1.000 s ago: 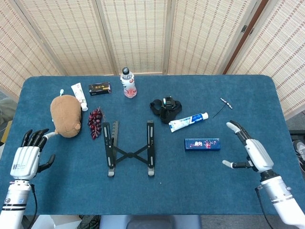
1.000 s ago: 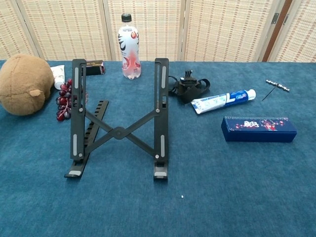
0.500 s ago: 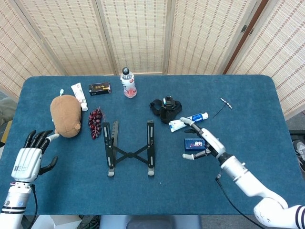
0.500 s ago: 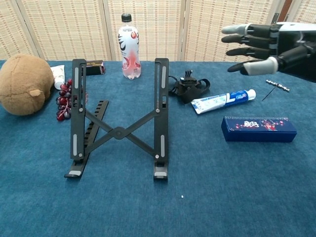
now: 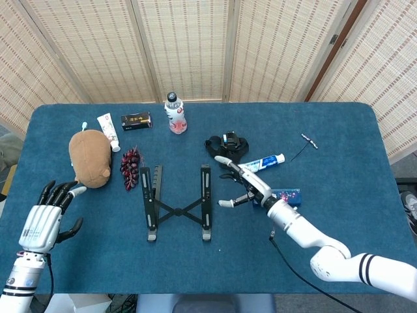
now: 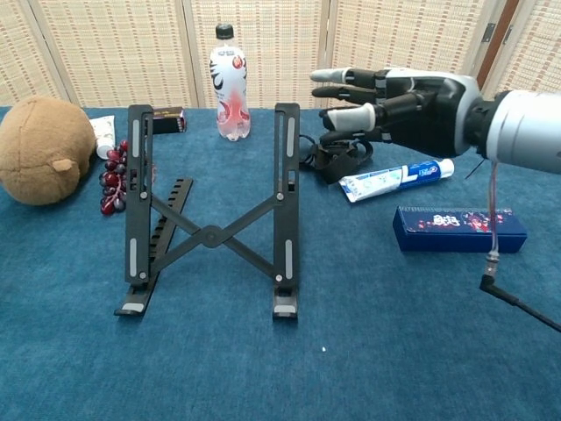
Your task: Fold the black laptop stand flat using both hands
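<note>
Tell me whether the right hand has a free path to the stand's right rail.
Probably yes. The right hand hovers open just beside the laptop stand, and nothing lies between them; the toothpaste and blue box sit behind it.

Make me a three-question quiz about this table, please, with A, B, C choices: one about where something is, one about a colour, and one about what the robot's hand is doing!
1. Where do the grapes lie?
A. Between the plush toy and the laptop stand
B. Beside the blue box
C. On top of the bottle

2. What colour is the bottle's cap?
A. Black
B. Yellow
C. Green

3. What is the right hand doing?
A. Gripping the stand's right rail
B. Hovering open, right of the stand
C. Pinching the toothpaste tube

Answers:
1. A, the head view shows the dark red bunch between the brown toy and the stand's left rail.
2. A, the chest view shows a black cap on the bottle.
3. B, its fingers are spread, hold nothing, and touch no rail.
</note>
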You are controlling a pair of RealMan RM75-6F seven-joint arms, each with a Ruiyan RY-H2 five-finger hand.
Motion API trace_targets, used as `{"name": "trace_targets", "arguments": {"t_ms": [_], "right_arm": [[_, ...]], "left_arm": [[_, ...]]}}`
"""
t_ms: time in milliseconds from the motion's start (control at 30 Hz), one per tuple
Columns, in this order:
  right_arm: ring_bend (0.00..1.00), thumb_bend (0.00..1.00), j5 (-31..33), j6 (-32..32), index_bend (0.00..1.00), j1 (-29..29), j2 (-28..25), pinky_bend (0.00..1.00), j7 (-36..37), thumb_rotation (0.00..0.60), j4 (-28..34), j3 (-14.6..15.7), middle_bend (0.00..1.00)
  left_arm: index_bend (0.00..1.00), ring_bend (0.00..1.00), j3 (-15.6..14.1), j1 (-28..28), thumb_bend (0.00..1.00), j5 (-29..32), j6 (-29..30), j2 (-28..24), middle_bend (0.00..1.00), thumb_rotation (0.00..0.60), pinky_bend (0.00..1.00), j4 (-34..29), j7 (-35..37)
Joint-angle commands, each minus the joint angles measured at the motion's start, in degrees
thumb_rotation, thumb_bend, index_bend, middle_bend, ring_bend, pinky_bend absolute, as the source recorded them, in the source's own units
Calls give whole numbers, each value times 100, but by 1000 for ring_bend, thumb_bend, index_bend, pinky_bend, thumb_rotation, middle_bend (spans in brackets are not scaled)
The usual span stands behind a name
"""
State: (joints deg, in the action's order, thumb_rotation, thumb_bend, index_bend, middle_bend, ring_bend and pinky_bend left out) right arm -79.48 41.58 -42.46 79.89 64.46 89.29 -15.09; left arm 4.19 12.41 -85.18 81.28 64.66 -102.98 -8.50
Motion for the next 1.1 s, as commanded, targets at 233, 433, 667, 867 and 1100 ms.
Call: {"name": "trace_targets", "arguments": {"t_ms": [233,433,667,867,1100], "right_arm": [[123,324,-597,-227,200,-489,536,0,925,600,-720,89,146],[123,324,-1461,454,199,-512,457,0,1560,600,-790,520,147],[123,325,-2225,1526,200,-281,-49,0,1688,600,-428,1132,147],[124,324,-2585,2171,200,-52,-440,0,1331,600,13,1580,147],[124,325,-2851,2588,200,94,-713,0,966,600,462,1981,147]], "left_arm": [[0,0,-23,-6,0,-60,8,-20,17,600,158,-42,47],[0,0,-35,-20,0,-85,19,-23,43,600,157,32,160],[0,0,-51,80,0,9,-301,-70,52,600,158,261,874],[0,0,-145,376,0,-43,-975,-275,52,600,158,261,1575],[0,0,-323,876,0,-486,-1757,-365,52,600,157,360,2262]]}}
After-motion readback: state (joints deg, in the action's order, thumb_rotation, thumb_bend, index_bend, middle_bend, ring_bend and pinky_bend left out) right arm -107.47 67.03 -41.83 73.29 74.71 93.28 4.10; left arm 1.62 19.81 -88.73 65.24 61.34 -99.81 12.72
